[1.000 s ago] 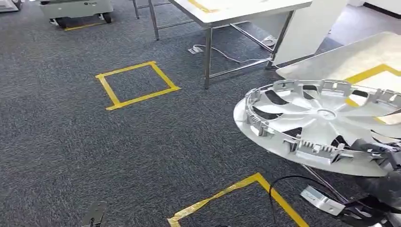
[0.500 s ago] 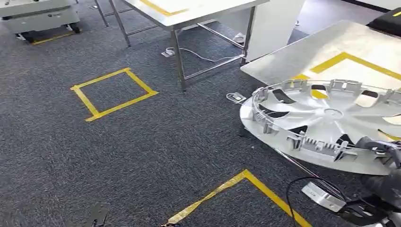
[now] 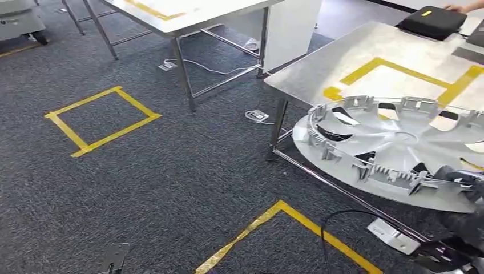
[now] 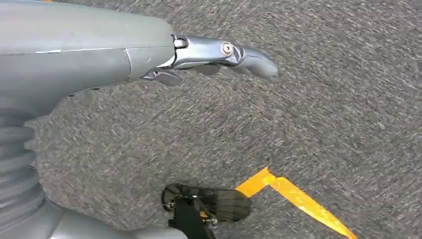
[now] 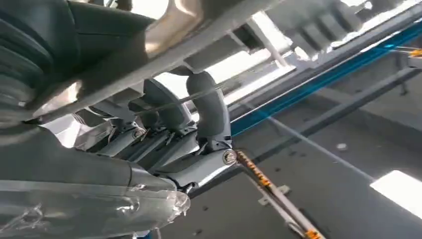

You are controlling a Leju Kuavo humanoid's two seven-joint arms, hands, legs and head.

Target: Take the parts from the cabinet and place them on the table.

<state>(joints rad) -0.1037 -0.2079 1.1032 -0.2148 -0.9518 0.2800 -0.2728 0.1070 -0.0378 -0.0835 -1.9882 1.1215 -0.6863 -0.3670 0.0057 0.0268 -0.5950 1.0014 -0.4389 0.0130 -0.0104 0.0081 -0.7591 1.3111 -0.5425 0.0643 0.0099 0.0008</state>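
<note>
- Two metal tables stand on the grey carpet (image 3: pixel 171 188): the near table (image 3: pixel 319 71), on the right in the head view, carries yellow tape lines, and the far table (image 3: pixel 188 20) stands beyond it with a strip of carpet between their legs.
- The near table's corner edge points toward the open carpet to the left, where a yellow tape square (image 3: pixel 101 120) lies well apart from both tables.
- A second angle of yellow tape (image 3: pixel 279 214) lies on the carpet in front of the near table, beside a black cable (image 3: pixel 334 220).
- The wheel cover (image 3: pixel 394 151), a large silver disc with clips around its rim, is held level, inner side up; part overlaps the near table's front edge and part juts out over the carpet.
- A black case (image 3: pixel 432 21) rests at the far end of the near table.
- The right hand (image 3: pixel 462 182) grips the wheel cover's near rim, its fingers (image 5: pixel 209 112) curled round the edge.
- The left hand (image 4: pixel 209 55) hangs over bare carpet, fingers loosely extended and holding nothing.
</note>
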